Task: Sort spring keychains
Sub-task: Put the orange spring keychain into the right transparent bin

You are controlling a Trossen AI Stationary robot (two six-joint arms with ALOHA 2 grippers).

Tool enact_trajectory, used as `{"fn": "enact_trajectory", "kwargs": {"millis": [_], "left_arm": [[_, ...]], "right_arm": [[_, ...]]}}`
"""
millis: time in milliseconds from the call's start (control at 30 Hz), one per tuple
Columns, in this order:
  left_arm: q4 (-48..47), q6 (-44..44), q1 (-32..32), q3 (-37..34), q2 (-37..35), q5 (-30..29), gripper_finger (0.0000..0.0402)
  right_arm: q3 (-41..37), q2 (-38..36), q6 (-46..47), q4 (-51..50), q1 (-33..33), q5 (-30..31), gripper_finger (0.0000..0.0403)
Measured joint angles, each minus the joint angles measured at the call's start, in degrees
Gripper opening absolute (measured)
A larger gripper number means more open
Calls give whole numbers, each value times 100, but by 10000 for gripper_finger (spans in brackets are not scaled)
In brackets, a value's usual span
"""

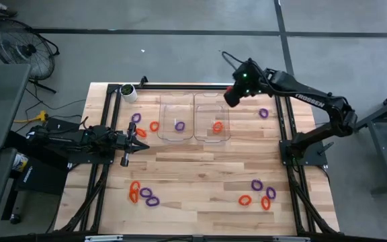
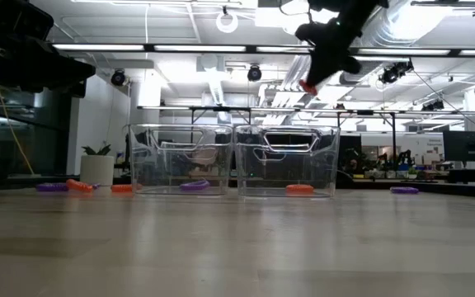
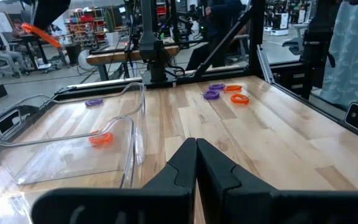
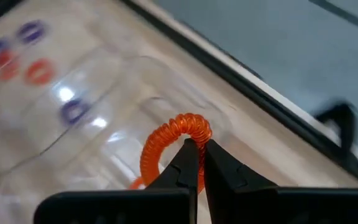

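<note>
Above the far rim of the right clear tray [image 1: 211, 115] my right gripper [image 4: 196, 163] hangs high, pinching an orange spring keychain [image 4: 174, 138] by its coil. One orange keychain [image 1: 218, 126] already lies in that tray, a purple one [image 1: 179, 126] in the left tray [image 1: 178, 116], so I judge this a carry-and-drop step. Next I should centre over the right tray and release. My left gripper [image 3: 196, 163] waits near the table's left side, fingers together, holding nothing. Others lie scattered.
</note>
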Motion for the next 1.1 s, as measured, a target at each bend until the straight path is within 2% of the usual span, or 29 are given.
{"fn": "enact_trajectory", "kwargs": {"millis": [100,233,633,867,1100], "left_arm": [[1,0,0,0,1,0,1],[-1,0,0,0,-1,0,1],[-2,0,-2,0,0,0,1],[-2,-2,-2,0,-1,0,1],[1,0,-2,0,-1,0,1]], "right_arm": [[0,94,-604,316,215,-431,1],[0,331,-901,679,462,-759,4],[0,1646,-837,786,640,-1480,7],[-2,2362,-742,547,636,-1486,6],[-2,2613,-695,486,638,-1377,7]]}}
